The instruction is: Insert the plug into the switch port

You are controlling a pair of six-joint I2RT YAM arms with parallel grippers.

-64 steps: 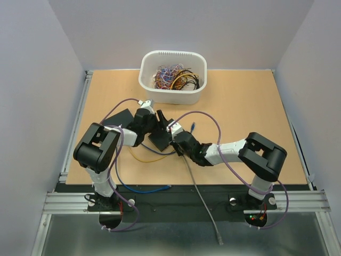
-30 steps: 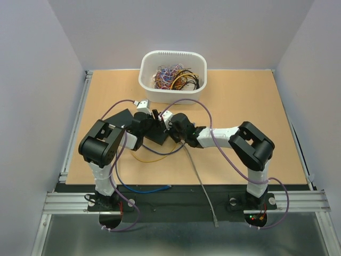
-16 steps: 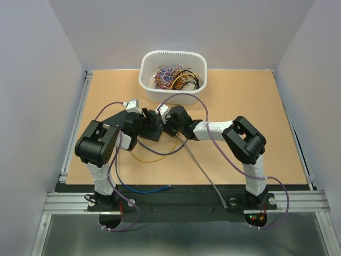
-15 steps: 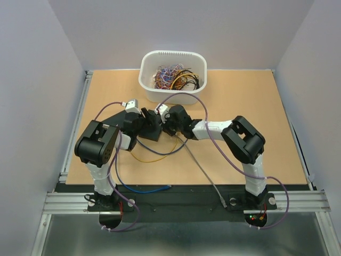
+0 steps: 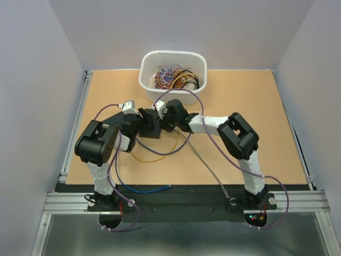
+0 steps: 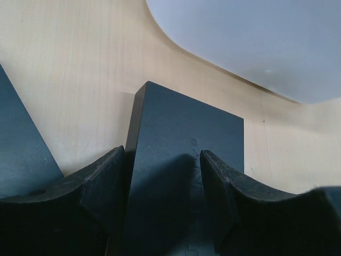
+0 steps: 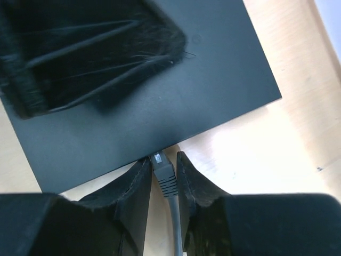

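Observation:
The black switch (image 5: 150,128) lies in the middle of the table, just in front of the bin. My left gripper (image 6: 162,184) is shut on the switch (image 6: 181,138), one finger (image 6: 104,184) at its left edge and the other (image 6: 221,189) over its top. My right gripper (image 7: 162,173) is opening around the grey plug (image 7: 163,169). The plug's tip meets the near edge of the switch (image 7: 160,96); the port itself is hidden. In the top view my right gripper (image 5: 163,119) is right beside the switch. The grey cable (image 5: 205,165) trails toward the table's front edge.
A white bin (image 5: 173,93) of tangled wires stands just behind the switch and also shows in the left wrist view (image 6: 256,42). A second dark box (image 6: 21,154) lies left of the switch. A yellow cable (image 5: 152,158) and a blue cable (image 5: 144,189) lie near the front.
Both grippers have moved back and left toward the bin, taking the switch and the plug with them. The grey cable has been dragged along the table.

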